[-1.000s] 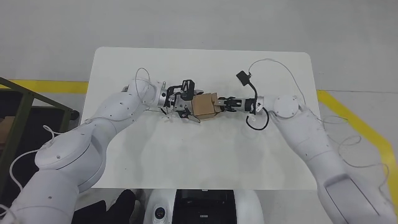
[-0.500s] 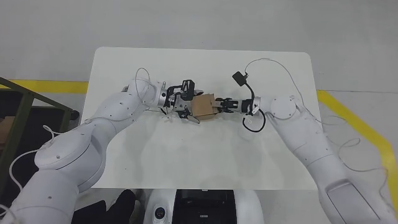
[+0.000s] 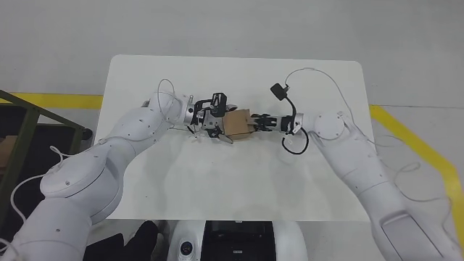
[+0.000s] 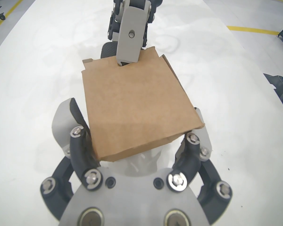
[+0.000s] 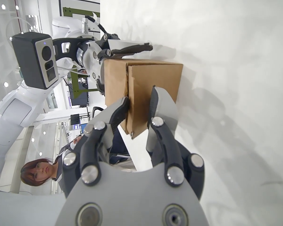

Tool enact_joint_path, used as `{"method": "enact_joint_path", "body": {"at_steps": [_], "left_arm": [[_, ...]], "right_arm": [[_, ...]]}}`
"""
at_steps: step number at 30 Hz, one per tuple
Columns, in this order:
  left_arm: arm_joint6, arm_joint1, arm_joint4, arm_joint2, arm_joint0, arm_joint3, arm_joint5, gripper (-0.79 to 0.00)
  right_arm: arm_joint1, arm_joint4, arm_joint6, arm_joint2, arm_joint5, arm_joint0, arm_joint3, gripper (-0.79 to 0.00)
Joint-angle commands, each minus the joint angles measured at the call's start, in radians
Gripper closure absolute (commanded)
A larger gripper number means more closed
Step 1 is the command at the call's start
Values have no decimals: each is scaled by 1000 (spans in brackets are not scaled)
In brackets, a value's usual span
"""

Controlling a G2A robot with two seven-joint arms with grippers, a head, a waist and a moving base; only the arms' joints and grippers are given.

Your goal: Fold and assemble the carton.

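Note:
A small brown carton (image 3: 238, 122) is held above the middle of the white table (image 3: 145, 181), between both arms. In the left wrist view my left gripper (image 4: 136, 109) straddles the near end of the carton (image 4: 134, 104), one finger against each side wall. My right gripper (image 5: 139, 97) is partly open at the edge of the carton (image 5: 155, 74) at the opposite end, with its fingertips pressing on the cardboard. From above, the left gripper (image 3: 217, 119) and the right gripper (image 3: 256, 123) face each other across the box. The carton's underside is hidden.
A black cable (image 3: 296, 145) loops off the right arm's wrist just beside the carton. A green rack (image 3: 22, 116) stands off the table's left side. Bare tabletop lies all around the carton.
The right gripper has slid a little to the left, closer onto the carton's end. The left arm and the carton have kept almost still.

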Motion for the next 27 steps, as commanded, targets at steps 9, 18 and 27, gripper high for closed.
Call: {"method": "enact_joint_path", "body": {"at_steps": [9,18,27], "left_arm": [[-1,0,0,0,1,0,-1,-742],[-4,-1,1,0,0,-1,-4,-748],[-4,-2,6,1,-2,-4,-4,-748]], "right_arm": [[21,-14,-10,51,13,-39,-48,-191],[26,-15,-8,62,22,-53,-72,-169],[22,-24,-20,49,42,-50,-85,-105]]}}
